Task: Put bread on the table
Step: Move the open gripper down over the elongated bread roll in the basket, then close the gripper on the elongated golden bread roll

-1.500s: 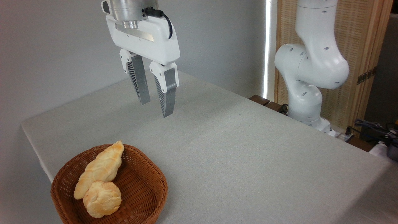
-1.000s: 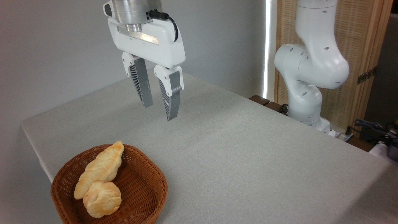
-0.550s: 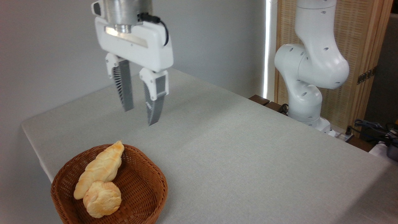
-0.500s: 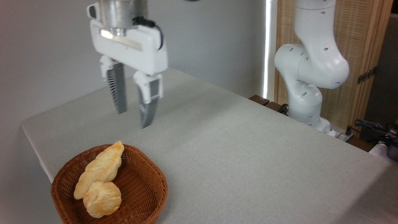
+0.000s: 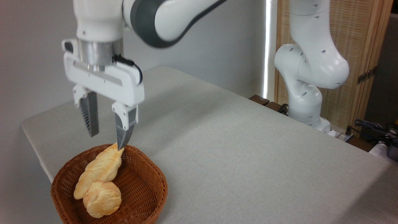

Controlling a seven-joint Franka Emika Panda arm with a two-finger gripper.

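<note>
The bread (image 5: 100, 168), a long braided pale golden loaf, lies tilted in a round brown wicker basket (image 5: 146, 193) at the lower left, its upper tip resting on the far rim. My gripper (image 5: 105, 141) hangs open just above that upper tip, fingers pointing down and nothing between them. The right fingertip (image 5: 122, 143) overlaps the loaf's tip in the picture; I cannot tell if it touches. The light grey table (image 5: 233, 149) stretches out to the right of the basket.
A small round golden bun (image 5: 102, 199) lies in the basket against the loaf's lower end. The arm's white base (image 5: 306, 102) stands at the table's far right edge, with cables (image 5: 373, 127) beyond it. The table's left edge runs close to the left of the basket.
The gripper has moved left and down from above the table's middle to just above the basket, staying open. The loaf and the bun have not moved.
</note>
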